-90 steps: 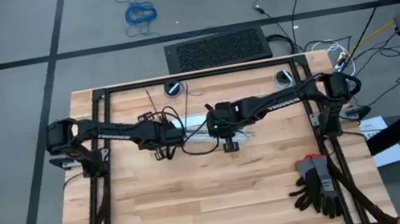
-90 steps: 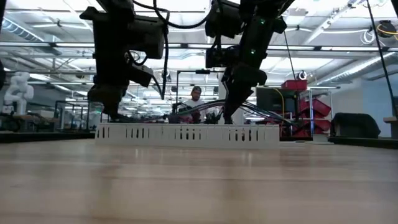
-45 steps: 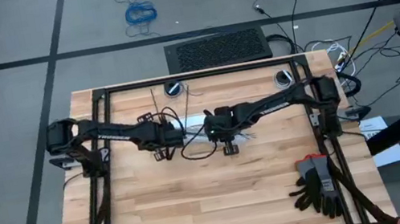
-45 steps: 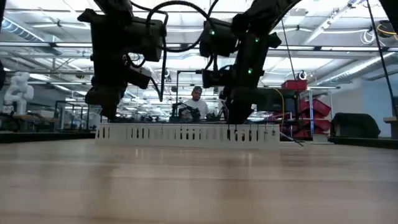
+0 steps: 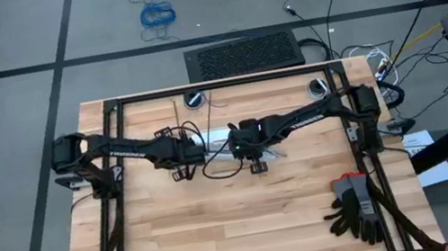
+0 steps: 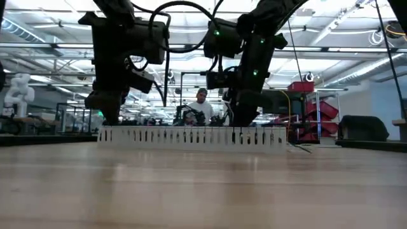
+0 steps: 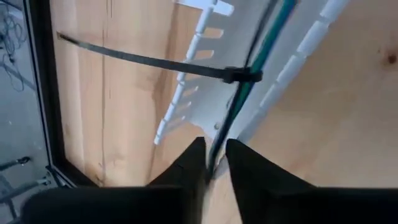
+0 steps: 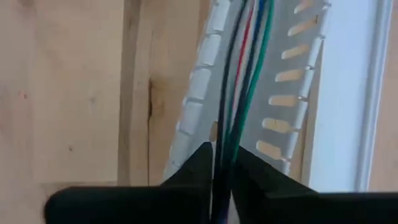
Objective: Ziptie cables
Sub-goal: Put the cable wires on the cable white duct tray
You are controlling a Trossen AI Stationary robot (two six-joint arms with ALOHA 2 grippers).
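The cables point(image 7: 258, 46), a slim bundle of black, blue, green and red wires, lie along the white slotted duct point(image 5: 218, 135) at the table's far middle. One ziptie point(image 7: 242, 76) is looped around the bundle, and its long tail point(image 7: 124, 56) sticks out over the wood. My left gripper point(image 5: 205, 150) and my right gripper point(image 5: 236, 143) face each other over the duct, each shut on the bundle. In the low view both reach down behind the duct point(image 6: 191, 137). My left gripper pinches the cable bundle point(image 7: 214, 152) between its two fingers, a short way from the ziptie's loop. The fingers slant down from the table's left, and the wires run on ahead of them along the duct. My right gripper pinches the bundle point(image 8: 225, 146) between its two fingers, slanting down from the table's right. The wires pass between the tips and run on along the duct's channel.
A pair of black gloves point(image 5: 356, 205) lies at the near right. Two small round things point(image 5: 193, 100) point(image 5: 318, 87) sit near the far edge. The black frame rails point(image 5: 217, 85) border the table. Bare wood fills the near half.
My right gripper has come down onto the duct and moved slightly toward the table's left. The cables it held, raised above the duct a second ago, now lie down in it. My left gripper has kept its place.
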